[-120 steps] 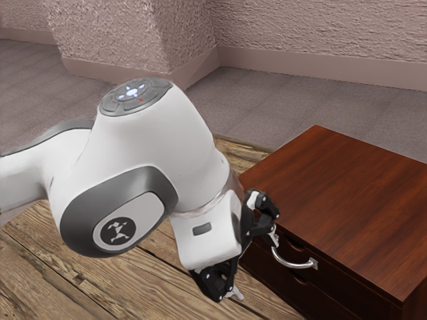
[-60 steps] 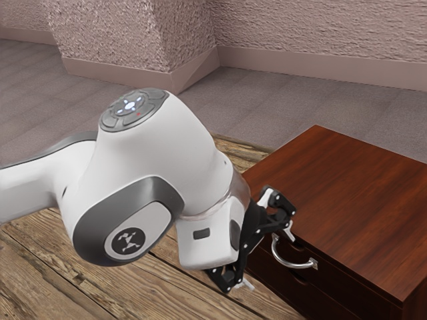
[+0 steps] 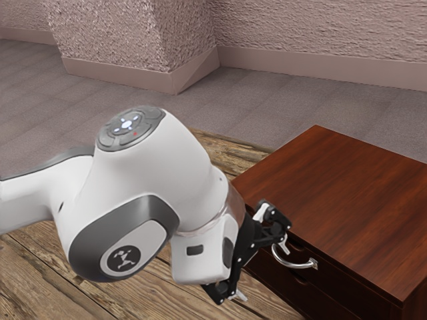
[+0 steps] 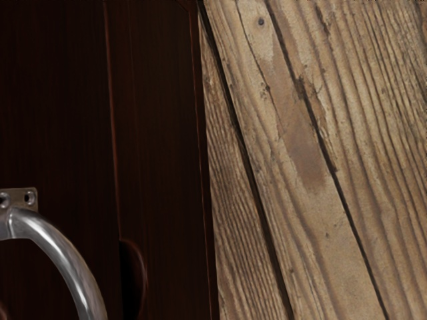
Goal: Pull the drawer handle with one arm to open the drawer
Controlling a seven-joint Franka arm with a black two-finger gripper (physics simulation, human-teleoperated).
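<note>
Floor (image 3: 280, 100): grey carpet, stretched away toward 12 o'clock in the exterior view, bounded by rough pinkish walls (image 3: 320, 27).
Counter (image 3: 67, 287): weathered wooden planks, carried the cabinet; in the wrist view (image 4: 300, 167) lay right beside the cabinet's dark front.
Arm (image 3: 147, 200): white with grey joints, entered at 9 o'clock in the exterior view, bent down toward 4 o'clock, ended at the cabinet's front.
Cabinet (image 3: 347, 187): dark reddish wood, stood on the counter at 4 o'clock of the exterior view.
Drawer (image 3: 340, 277): topmost front just under the cabinet's top, looked flush with the cabinet's face; whether pulled out at all could not be told.
Gripper (image 3: 261, 272): black, released, jaws spread wide apart; upper jaw's tip sat just beside the handle's near end, lower jaw hung toward 7 o'clock above the planks; not clasped on the handle.
Handle (image 3: 297, 265): silver curved bar on the drawer's front, at 3 o'clock of the gripper; in the wrist view (image 4: 60, 253) rose from a small plate (image 4: 19, 198) with two screws.
</note>
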